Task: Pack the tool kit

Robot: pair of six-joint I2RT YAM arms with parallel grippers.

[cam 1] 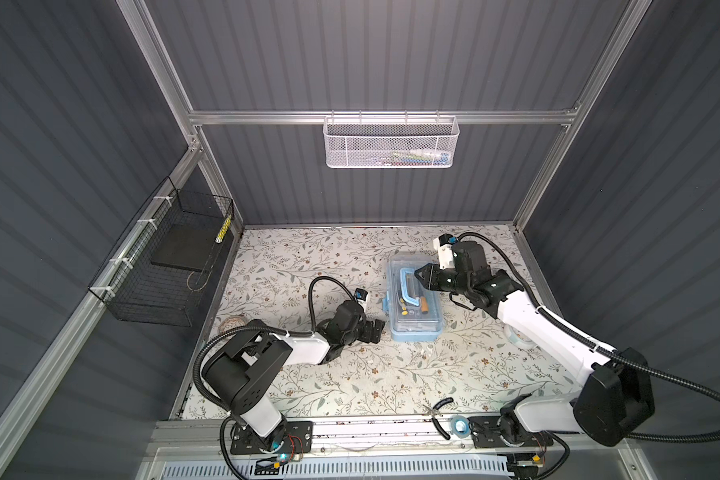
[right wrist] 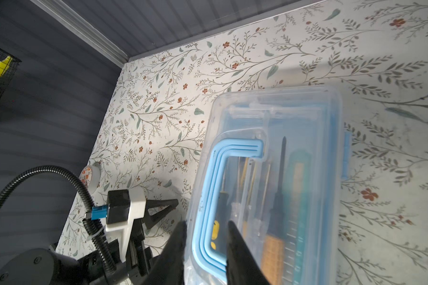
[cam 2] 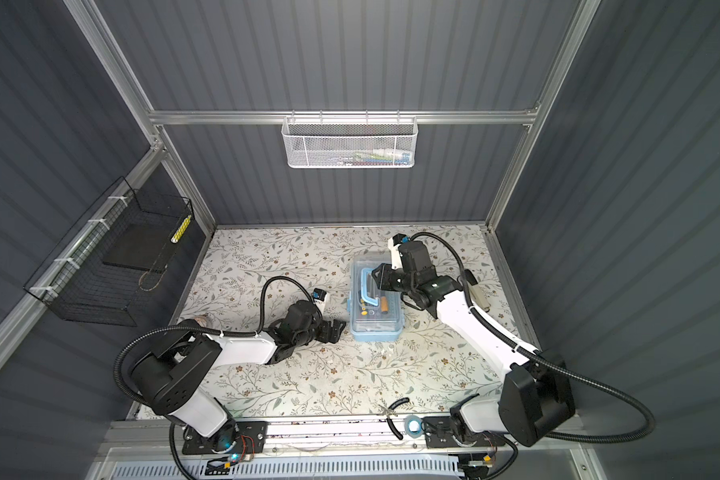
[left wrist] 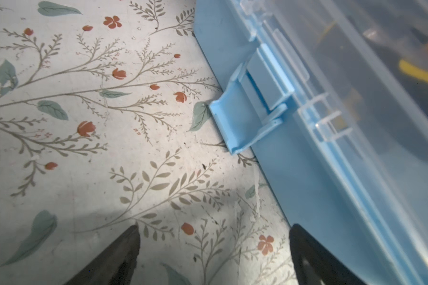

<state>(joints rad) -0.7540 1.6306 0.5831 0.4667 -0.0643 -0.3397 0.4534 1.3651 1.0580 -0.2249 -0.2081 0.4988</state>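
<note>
The tool kit (cam 1: 415, 322) (cam 2: 376, 328) is a light-blue box standing mid-table with its clear lid down. Slim tools show through the lid, among them an orange-handled one (right wrist: 272, 254). Its blue arched handle (right wrist: 232, 148) lies flat on the lid. My right gripper (cam 1: 417, 274) (cam 2: 375, 272) (right wrist: 206, 223) reaches over the lid, its two fingers slightly open above the lid near the handle. My left gripper (cam 1: 375, 330) (cam 2: 335, 330) (left wrist: 214, 225) stands wide open on the table just left of the box, with nothing between its fingers. The side latch (left wrist: 232, 123) is flipped outward.
A white mesh basket (cam 1: 391, 143) hangs on the back wall and a black wire basket (cam 1: 163, 266) on the left wall. Tape rolls lie at the table's left edge (cam 1: 231, 323) and under the right arm (cam 1: 520, 336). Pliers (cam 1: 439, 411) lie at the front.
</note>
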